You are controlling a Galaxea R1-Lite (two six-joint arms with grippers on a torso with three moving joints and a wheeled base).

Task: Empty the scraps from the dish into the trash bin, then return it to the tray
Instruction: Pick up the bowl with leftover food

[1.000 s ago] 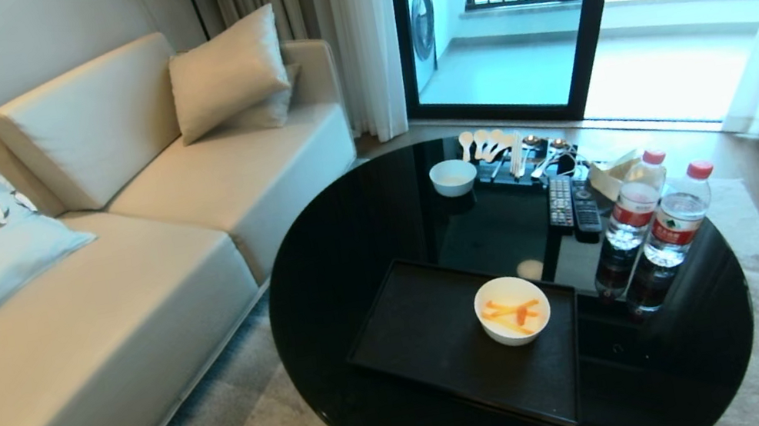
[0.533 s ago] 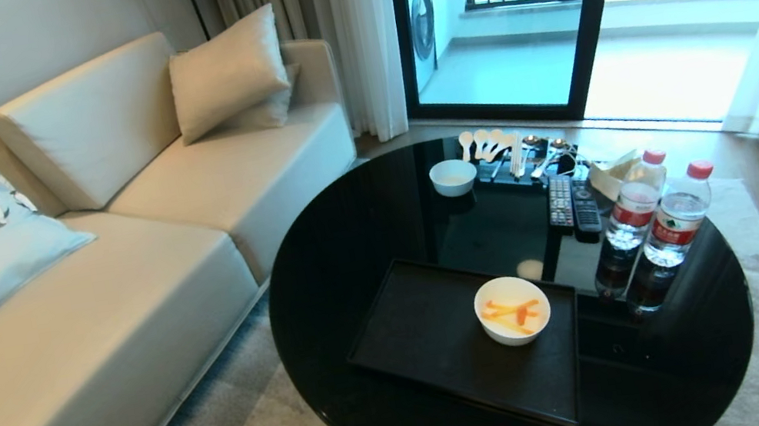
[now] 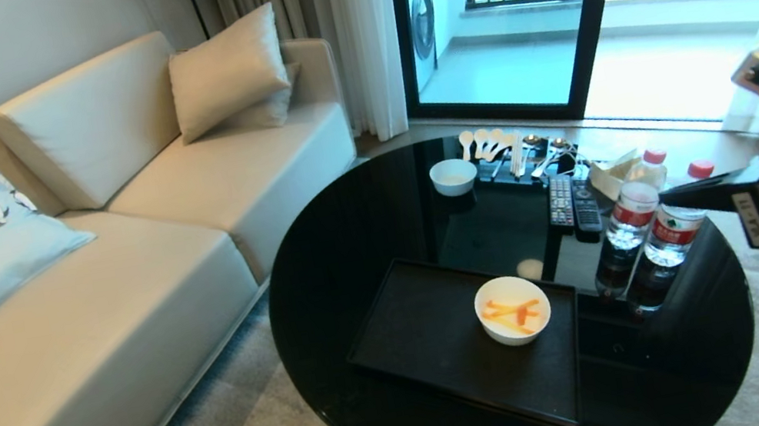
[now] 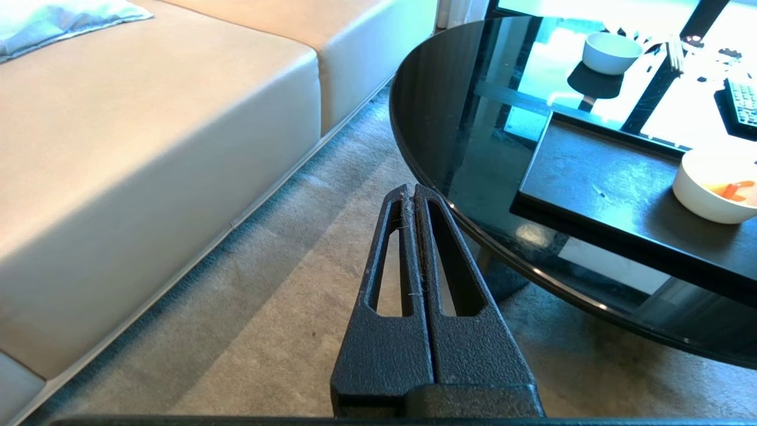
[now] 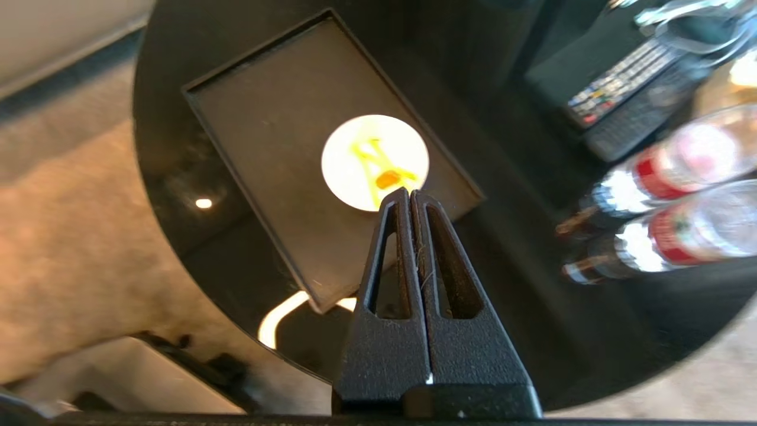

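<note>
1. The right jaws (image 5: 410, 192) are clenched, the two fingers pressed flat together with nothing between them. In the head view the right jaws (image 3: 665, 194) reach in from the right side, above the bench (image 3: 354, 248).
2. The dish (image 3: 513, 310) stands upright on the tray (image 3: 431, 329), below and ahead of the right jaws and apart from them; in the right wrist view the jaw tips line up with the near rim of the dish (image 5: 375, 160).
3. The scraps (image 3: 513, 313), thin orange strips and an orange piece, lie inside the dish.
4. The tray lies flat on the round black bench; the dish sits toward the tray corner nearest the right jaws.
5. Two water bottles (image 3: 651, 227) with red caps stand on the bench just under the right jaws' tips as the head view shows them.
6. Beyond the bottles lie two remote controls (image 3: 572, 204), and farther off a smaller white bowl (image 3: 453, 176) beside a row of spoons (image 3: 488, 143).
7. The left jaws (image 4: 411, 190) are likewise clenched and empty, high over the carpet (image 4: 266, 296) beside the bench edge, well apart from the tray (image 4: 597, 177) and dish (image 4: 709, 189).
8. A beige sofa (image 3: 118, 235) runs along the left jaws' far side.
9. The trash bin is in none of the views.
</note>
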